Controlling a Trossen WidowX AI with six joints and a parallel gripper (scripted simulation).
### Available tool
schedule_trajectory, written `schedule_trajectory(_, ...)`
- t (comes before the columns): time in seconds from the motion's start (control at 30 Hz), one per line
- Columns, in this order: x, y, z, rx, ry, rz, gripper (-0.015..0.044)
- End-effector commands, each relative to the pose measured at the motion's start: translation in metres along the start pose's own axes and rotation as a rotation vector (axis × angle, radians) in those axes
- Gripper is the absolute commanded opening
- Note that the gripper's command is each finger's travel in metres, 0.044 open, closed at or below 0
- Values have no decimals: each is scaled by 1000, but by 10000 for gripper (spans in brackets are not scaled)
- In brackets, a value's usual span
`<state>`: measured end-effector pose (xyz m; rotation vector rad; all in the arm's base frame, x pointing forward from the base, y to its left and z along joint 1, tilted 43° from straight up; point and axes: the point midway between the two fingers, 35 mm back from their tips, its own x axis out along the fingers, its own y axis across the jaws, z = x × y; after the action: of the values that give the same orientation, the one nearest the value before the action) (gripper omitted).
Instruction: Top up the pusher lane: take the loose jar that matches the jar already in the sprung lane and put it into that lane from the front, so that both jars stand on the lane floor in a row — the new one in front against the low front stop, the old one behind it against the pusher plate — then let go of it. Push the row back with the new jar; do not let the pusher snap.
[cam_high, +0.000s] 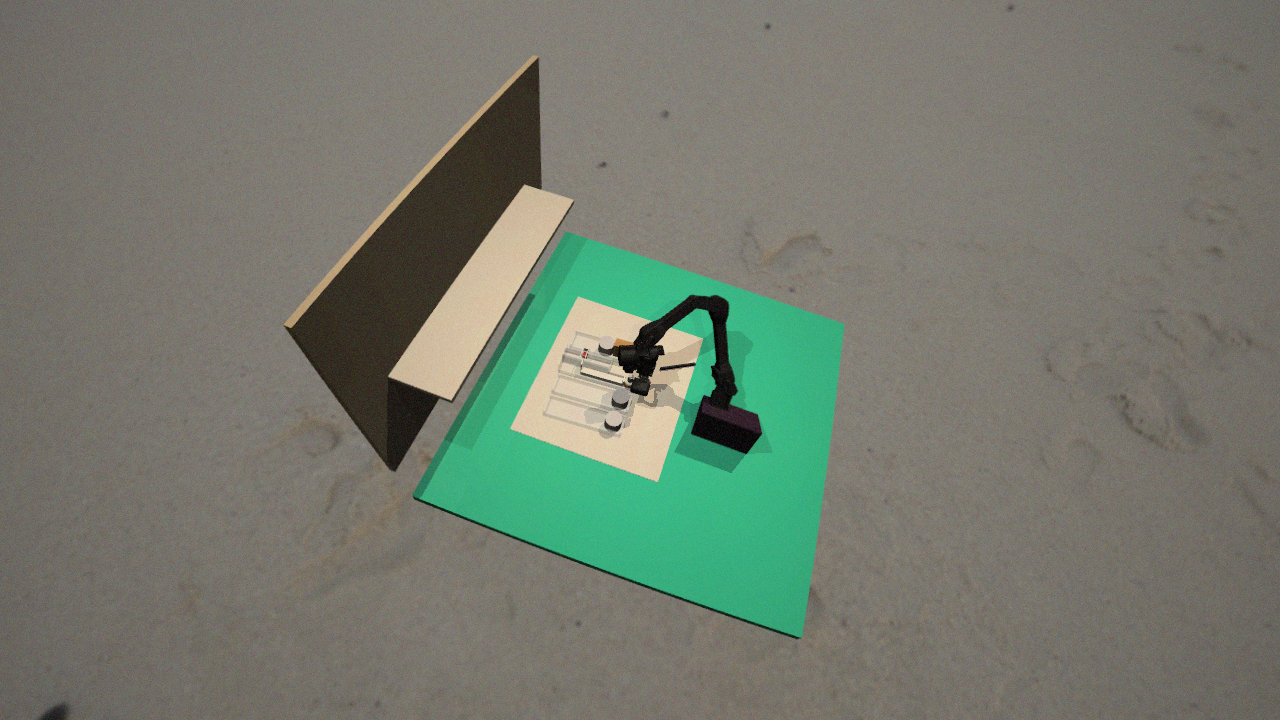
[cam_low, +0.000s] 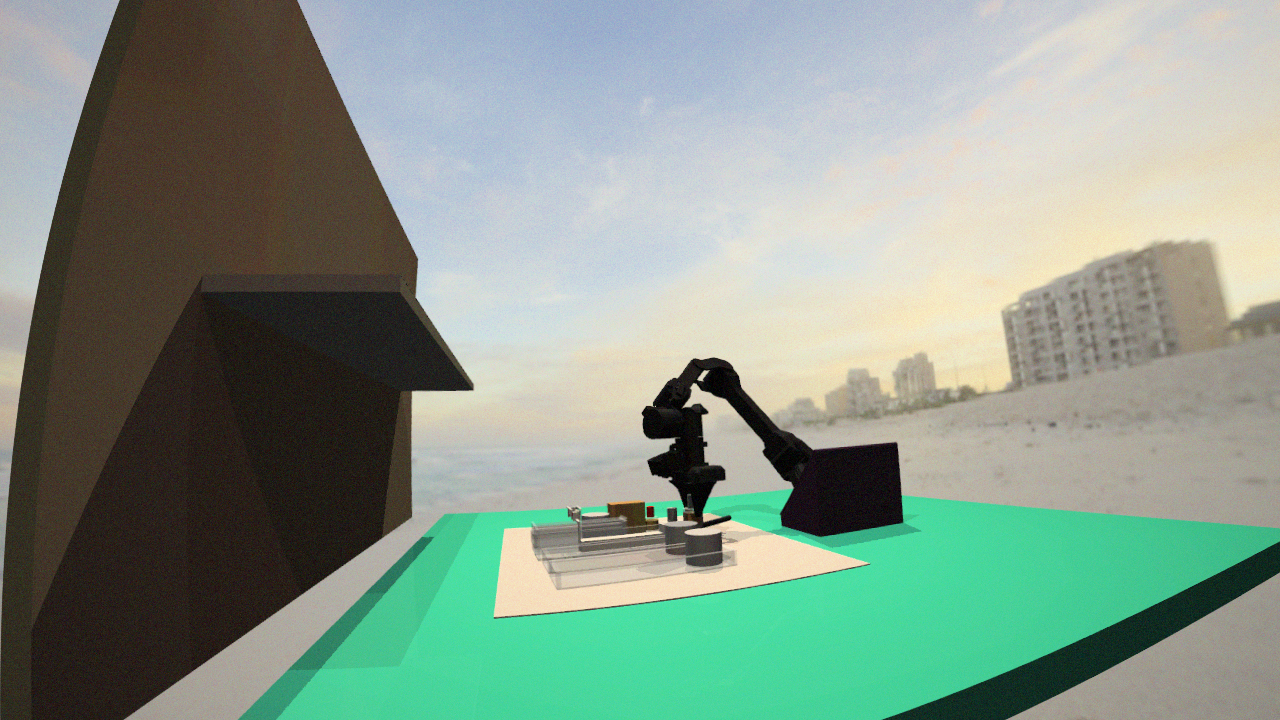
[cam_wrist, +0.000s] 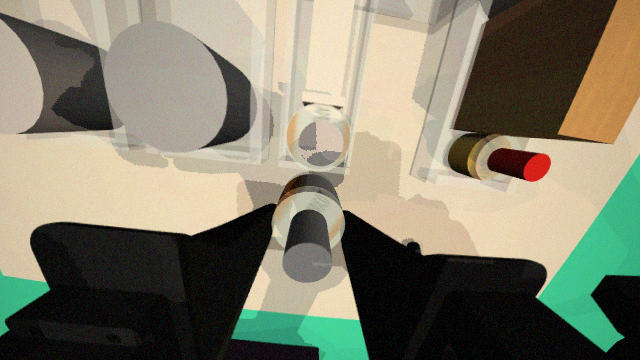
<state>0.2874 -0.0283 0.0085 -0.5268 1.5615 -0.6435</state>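
Note:
My gripper (cam_wrist: 309, 213) (cam_high: 639, 386) (cam_low: 693, 512) is shut on a small clear jar with a grey cap (cam_wrist: 306, 247). It holds the jar upright, just in front of the open end of a narrow clear lane (cam_wrist: 295, 65). A matching small jar (cam_wrist: 318, 139) stands at the front of that lane, right ahead of the held one. There is a small gap between the two jars. The pusher plate behind the lane jar is not clearly visible.
Two wide grey-capped jars (cam_wrist: 165, 85) (cam_wrist: 20, 95) stand in the lanes to the left. A red-capped jar (cam_wrist: 520, 165) and a wooden box (cam_wrist: 595, 65) are to the right. A thin black rod (cam_high: 677, 365) lies on the beige mat (cam_high: 590, 447). The arm's base (cam_high: 726, 425) is behind; a wall with a shelf (cam_high: 483, 286) is beyond the lanes.

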Motion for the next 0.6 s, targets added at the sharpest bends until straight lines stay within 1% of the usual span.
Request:
schedule_trajectory(0.0,0,-1,3,-4,-4,-5,0)
schedule_trajectory(0.57,0,-1,11,-3,-5,-5,0)
